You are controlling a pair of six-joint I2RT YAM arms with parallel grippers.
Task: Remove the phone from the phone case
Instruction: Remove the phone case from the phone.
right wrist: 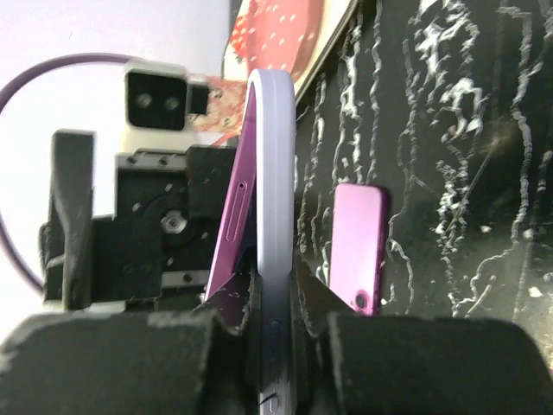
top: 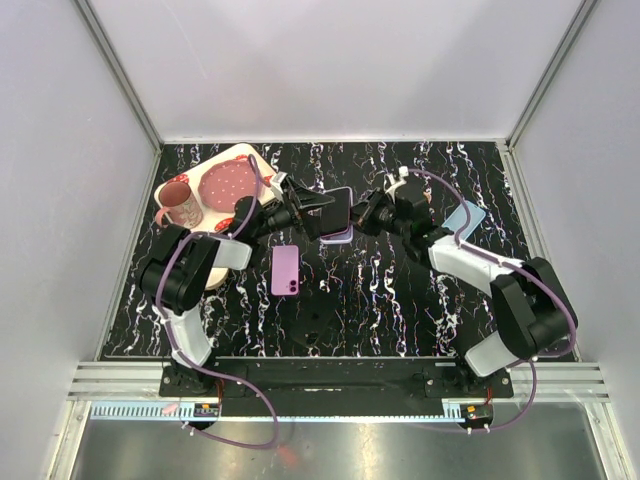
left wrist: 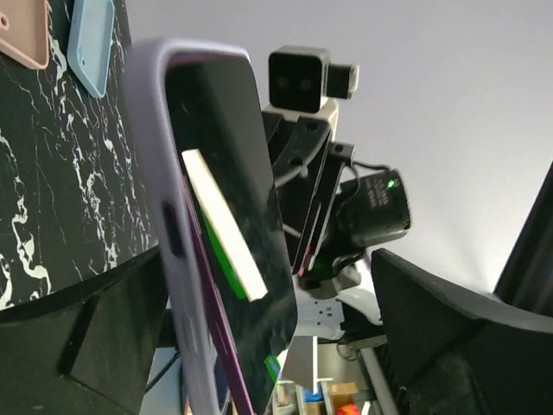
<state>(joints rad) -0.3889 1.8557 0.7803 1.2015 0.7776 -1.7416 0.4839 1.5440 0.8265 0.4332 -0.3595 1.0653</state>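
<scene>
Phone (right wrist: 232, 216) is up in the air over mid-table between the two arms, and it's partway out. One long magenta edge stands clear of the lavender phone case (right wrist: 273, 156) at the end nearer the right wrist camera, while the far end looks seated in the shell.

Right gripper (top: 360, 215) is clenched on the case's rim, a finger pinched on either side of that lavender wall. Left gripper (top: 306, 213) is spread wide and released; the handset stands between its fingers with nothing pinched.

So, as I read it, the left needs a fresh bite. It should land on the phone's exposed edge alone, clear of the case lip, or both will drag along together. Then it draws away from the right arm along the plane of the screen, with a slight roll to free the seated end, while the right simply holds firm.

The risk is that, with the left open, only the case's grip carries the phone. A slip drops it to the table (top: 400, 300), close by the second purple phone (top: 285, 270).
</scene>
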